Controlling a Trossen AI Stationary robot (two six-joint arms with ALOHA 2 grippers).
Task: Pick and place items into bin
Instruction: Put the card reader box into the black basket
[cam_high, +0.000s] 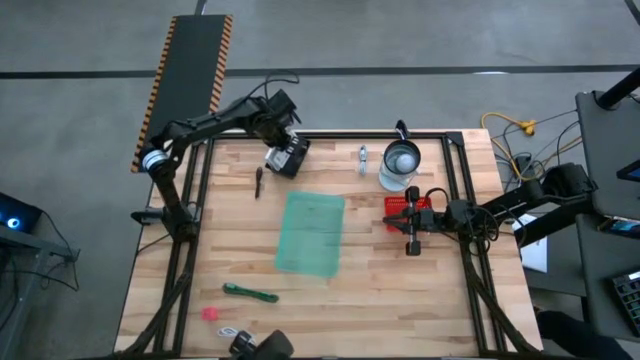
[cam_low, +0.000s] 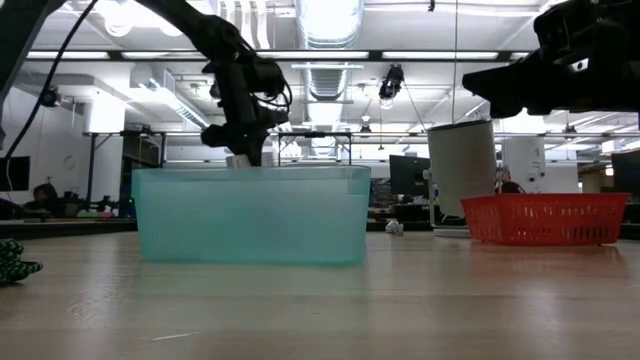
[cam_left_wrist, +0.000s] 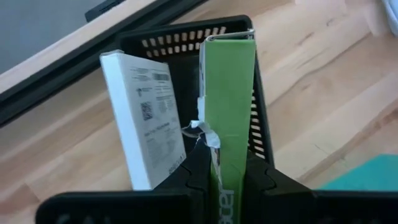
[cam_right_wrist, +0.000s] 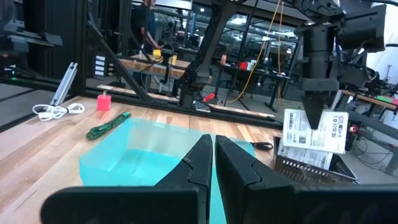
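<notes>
Items: a green stick (cam_high: 250, 293), a pink bit (cam_high: 209, 313) and a white coiled cable (cam_high: 229, 332) lie on the near left part of the wooden table (cam_high: 400, 290), with a black pen (cam_high: 258, 181) farther back on the left.
Bin: a translucent teal bin (cam_high: 311, 232) stands mid-table; the low view shows it as a broad, frosted tub with nothing visible inside it.
Right gripper: the right gripper (cam_high: 412, 236) hangs just right of the bin, beside a red basket (cam_high: 397, 211), its two fingers (cam_right_wrist: 231, 163) pressed together on nothing; its wrist camera looks over the bin toward the stick, cable and pink bit.
Left gripper: the left gripper (cam_high: 276, 148) is poised over a black mesh basket (cam_high: 288, 159) at the table's far left side, beyond the bin.
Grip: its jaws pinch narrowly on the top edge of a flat green box (cam_left_wrist: 229, 118), held upright at the basket.
White box: a white box with dark print (cam_left_wrist: 144, 118) stands tilted in the same basket, just beside the green one; whether the fingers also touch it cannot be told.
Far edge: a pale opaque jug (cam_high: 400, 164) with an open top stands behind the red basket, and a silver piece (cam_high: 363, 157) lies just to its left.
</notes>
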